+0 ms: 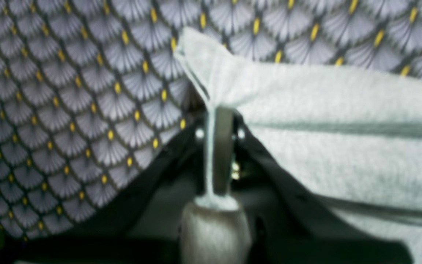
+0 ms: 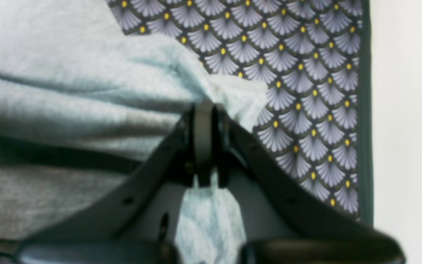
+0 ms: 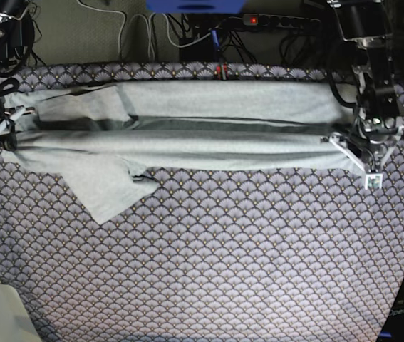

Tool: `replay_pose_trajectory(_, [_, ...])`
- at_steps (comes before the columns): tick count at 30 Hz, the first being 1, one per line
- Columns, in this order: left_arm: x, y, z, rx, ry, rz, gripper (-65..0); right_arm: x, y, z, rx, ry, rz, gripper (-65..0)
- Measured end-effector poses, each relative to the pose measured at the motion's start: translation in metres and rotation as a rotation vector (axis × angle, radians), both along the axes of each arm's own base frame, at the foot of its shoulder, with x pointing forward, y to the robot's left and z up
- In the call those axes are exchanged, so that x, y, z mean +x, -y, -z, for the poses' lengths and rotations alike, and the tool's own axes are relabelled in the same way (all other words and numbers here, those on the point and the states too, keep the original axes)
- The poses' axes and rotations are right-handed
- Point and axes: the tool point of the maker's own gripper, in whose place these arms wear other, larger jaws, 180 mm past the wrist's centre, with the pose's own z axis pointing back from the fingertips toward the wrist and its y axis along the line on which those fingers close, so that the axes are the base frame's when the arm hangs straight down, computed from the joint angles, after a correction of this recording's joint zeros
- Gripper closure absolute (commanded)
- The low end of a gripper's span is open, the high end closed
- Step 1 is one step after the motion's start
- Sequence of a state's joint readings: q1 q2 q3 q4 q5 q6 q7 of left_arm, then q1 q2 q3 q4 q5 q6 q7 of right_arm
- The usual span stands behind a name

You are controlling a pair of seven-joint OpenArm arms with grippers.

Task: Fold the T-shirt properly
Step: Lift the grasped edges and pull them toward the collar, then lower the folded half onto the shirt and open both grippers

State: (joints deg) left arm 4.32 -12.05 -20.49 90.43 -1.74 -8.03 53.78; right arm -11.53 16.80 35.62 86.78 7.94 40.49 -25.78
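Cloth stretches across the far half of the tablecloth (image 3: 209,271): the T-shirt (image 3: 209,146). Right gripper (image 3: 1,139), at the base view's left, has jaws pinched on one end; left gripper (image 3: 355,146) clamps the other, likely keeping it taut for folding.

Both wrist views are soft and blurred; the base view is evenly lit, sharper.

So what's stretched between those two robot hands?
The T-shirt, pulled long across the tablecloth between the left hand and right hand, each clamped on an end; base view shows it.
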Motion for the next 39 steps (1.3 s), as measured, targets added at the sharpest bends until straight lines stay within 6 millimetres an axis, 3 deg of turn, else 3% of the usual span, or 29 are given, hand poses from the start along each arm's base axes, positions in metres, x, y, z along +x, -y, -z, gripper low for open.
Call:
replay_pose_trajectory(5, [-0.013, 0.0, 0.009, 0.0, -0.03, 0.0, -0.4, -0.011, -0.005, 0.01, 0.016, -0.026, 0.007, 0.0])
replay_pose_trajectory(28, [-0.01, -0.008, 0.004, 0.017, -0.024, 0.008, -0.8, -0.036, 0.001, 0.018, 0.008, -0.071, 0.021, 0.0])
replay_pose_trajectory(34, [0.0, -0.011, -0.005, 0.031, 0.001, 0.003, -13.6, -0.034, 0.0, 0.013, -0.004, -0.06, 0.015, 0.0])
replay_pose_trajectory(39, [-0.001, -0.013, -0.005, 0.038, -0.003, -0.001, -13.9, -0.042, 0.0, 0.018, -0.005, -0.082, 0.015, 0.0])
